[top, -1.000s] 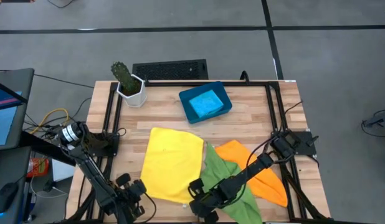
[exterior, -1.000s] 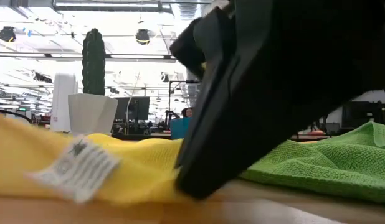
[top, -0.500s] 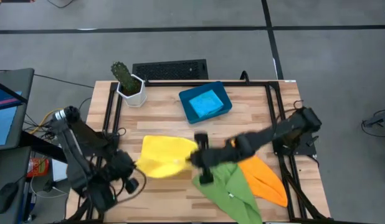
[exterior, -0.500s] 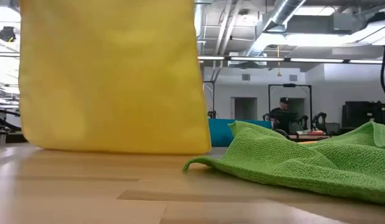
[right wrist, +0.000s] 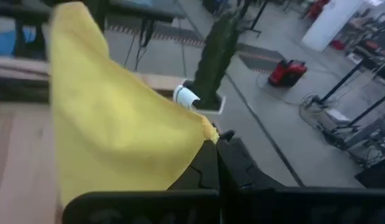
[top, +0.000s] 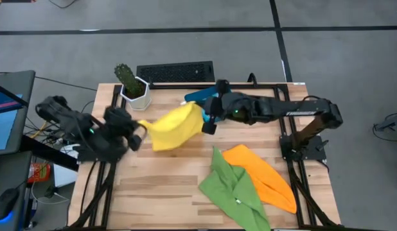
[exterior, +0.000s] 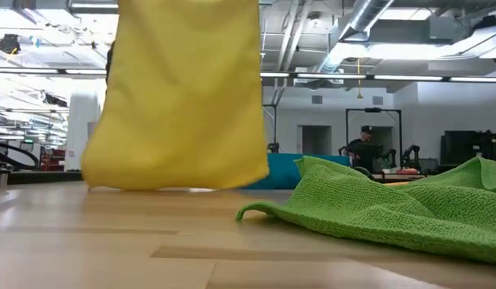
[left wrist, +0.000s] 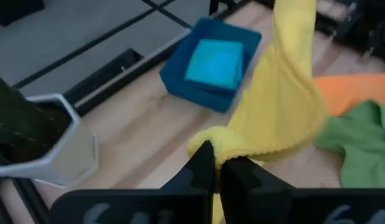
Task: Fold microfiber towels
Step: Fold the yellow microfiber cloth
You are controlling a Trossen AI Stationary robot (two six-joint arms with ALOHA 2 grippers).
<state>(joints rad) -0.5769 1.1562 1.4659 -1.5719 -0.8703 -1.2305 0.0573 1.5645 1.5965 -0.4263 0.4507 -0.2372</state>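
i see the yellow towel point(top: 171, 127) hanging above the table's far half, near the dark-blue tray point(left wrist: 212, 65) — left gripper point(top: 139, 133) clamped on one corner, right gripper point(top: 205, 119) clamped on the other. the green towel point(top: 234, 189) and orange towel point(top: 263, 176) lie rumpled and touching on the near right; the light blue towel point(left wrist: 214, 63) sits in the tray.

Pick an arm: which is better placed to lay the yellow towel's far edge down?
Right, probably. The right gripper pinches the yellow towel by the blue tray, on the far side. The left gripper holds the other corner, nearer the potted cactus.
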